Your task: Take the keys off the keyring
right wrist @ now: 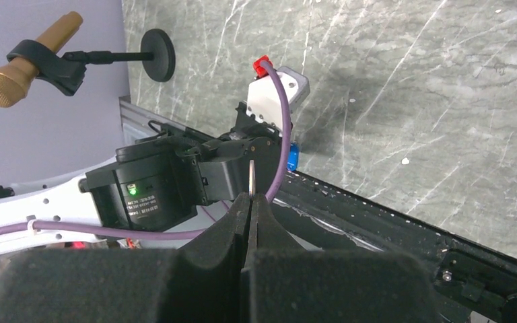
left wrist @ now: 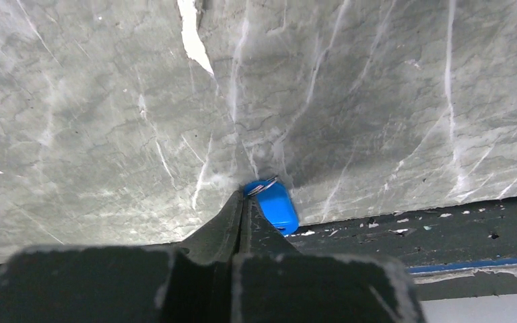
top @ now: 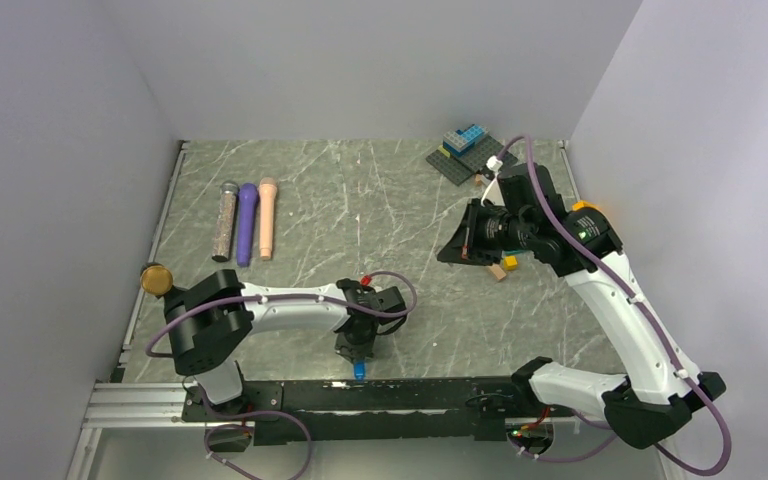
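Note:
The blue oval key (left wrist: 277, 208) lies on the marble table at its near edge, with the silvery keyring (left wrist: 262, 184) at its far end. My left gripper (left wrist: 244, 195) is shut, its tips pinching the keyring where it meets the key. From above, the key (top: 359, 370) shows just below the left gripper (top: 356, 350). My right gripper (top: 447, 252) is held up over the table's right-middle. It (right wrist: 250, 196) is shut on a thin silvery metal piece (right wrist: 252, 176) seen edge-on; I cannot tell what it is. The key also shows in the right wrist view (right wrist: 294, 156).
Three microphones (top: 245, 220) lie at the back left. A gold microphone on a stand (top: 156, 279) is at the left edge. A grey baseplate with bricks (top: 470, 152) sits at the back right, with loose small bricks (top: 505, 265) near the right gripper. A black rail (top: 410, 390) runs along the near edge.

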{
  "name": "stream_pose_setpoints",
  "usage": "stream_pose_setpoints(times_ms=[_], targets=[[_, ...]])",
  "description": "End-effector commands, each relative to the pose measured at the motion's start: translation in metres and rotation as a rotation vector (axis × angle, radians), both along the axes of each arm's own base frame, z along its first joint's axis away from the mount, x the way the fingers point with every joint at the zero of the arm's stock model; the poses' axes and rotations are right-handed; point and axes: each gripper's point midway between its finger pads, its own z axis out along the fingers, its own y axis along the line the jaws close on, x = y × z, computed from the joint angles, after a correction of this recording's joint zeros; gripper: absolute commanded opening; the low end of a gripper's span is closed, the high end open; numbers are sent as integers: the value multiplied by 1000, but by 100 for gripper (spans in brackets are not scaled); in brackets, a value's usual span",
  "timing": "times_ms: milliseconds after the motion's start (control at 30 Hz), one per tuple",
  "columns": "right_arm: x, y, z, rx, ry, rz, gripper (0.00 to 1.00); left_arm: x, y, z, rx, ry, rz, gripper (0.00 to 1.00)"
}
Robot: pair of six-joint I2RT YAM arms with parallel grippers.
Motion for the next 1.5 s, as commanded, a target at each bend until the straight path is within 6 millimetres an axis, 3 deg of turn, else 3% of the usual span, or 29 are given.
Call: stream_pose_setpoints(times_ms=[0,133,333,533,667,767,900,1133,1167,1233,1267,1333,1367,1467], targets=[[-1,2,2,9,5,12,0,18,1,1,36,-66,-18,0],[7,8,-5,18,18,17,0,38,1,15,-20,-81,-5,0],[23,22,-11,57,26,29,0,89,9,44,-75,-160,-3,0],[52,31,-30,73,42,28,0,137,13,54,-50,-178,-38,0],[63,38,-64,114,89,38,0,143,14,59,-80,-176,-28,0],[65,53,-98,187,138,83,0,144,34,61,-66,-162,31,1],[72,66,-135,201,172,172,0,151,66,81,-87,-202,127,7],[98,93,-172,263,225,276,1,155,101,108,-101,-248,190,12],[104,97,-175,272,230,280,6,153,103,111,-103,-255,196,12],[113,103,-179,275,236,287,27,149,108,114,-112,-260,209,12],[117,105,-181,270,239,288,51,146,110,115,-118,-263,217,12],[122,104,-184,242,241,284,76,141,113,117,-128,-268,229,12],[124,103,-185,220,237,281,81,138,115,118,-132,-271,238,12],[119,90,-195,137,253,265,84,131,121,119,-133,-280,253,13]])
